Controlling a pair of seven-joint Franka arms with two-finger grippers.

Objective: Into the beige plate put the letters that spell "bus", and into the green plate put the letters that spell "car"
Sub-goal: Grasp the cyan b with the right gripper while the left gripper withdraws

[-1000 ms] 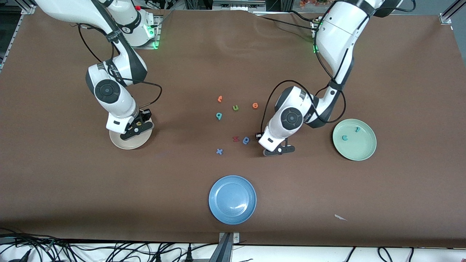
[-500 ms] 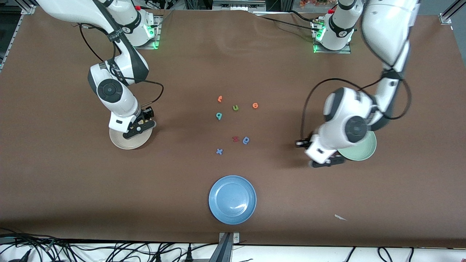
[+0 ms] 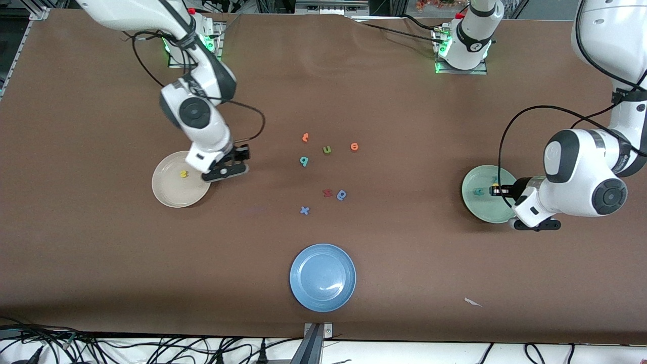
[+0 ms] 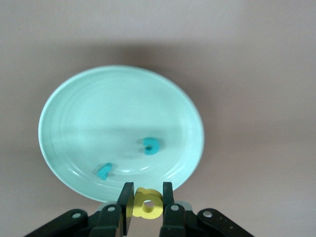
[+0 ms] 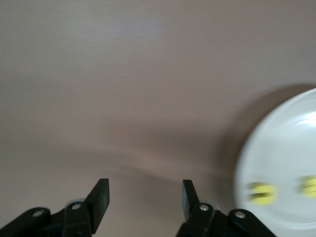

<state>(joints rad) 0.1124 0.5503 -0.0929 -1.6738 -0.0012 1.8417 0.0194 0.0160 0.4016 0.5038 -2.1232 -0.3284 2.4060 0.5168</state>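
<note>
- From my station, the beige plate (image 3: 174, 194) sat toward the right arm's end of the table, with a yellow letter (image 3: 184, 174) lying in it; my right wrist view showed two yellow letters (image 5: 261, 193) in that plate.
- The right gripper (image 3: 226, 171) hung just past the plate's rim, over bare table, its fingers (image 5: 100, 197) spread apart with nothing between them.
- In the middle of the table I saw the loose letters: an orange one (image 3: 305, 137), a teal looped letter (image 3: 304, 161), a green u (image 3: 327, 149), another orange one (image 3: 354, 146), a red one (image 3: 327, 192), a darker blue looped letter (image 3: 341, 194) and a blue x (image 3: 304, 210).
- The blue plate (image 3: 322, 277) lay nearest the front camera.
- The green plate (image 3: 480, 207) sat toward the left arm's end, holding a teal c (image 4: 150, 145) and a teal r (image 4: 104, 171).
- The left gripper (image 4: 146, 203) hovered over the rim of the green plate, its fingers pinched on a yellow a (image 4: 147, 204).
</note>
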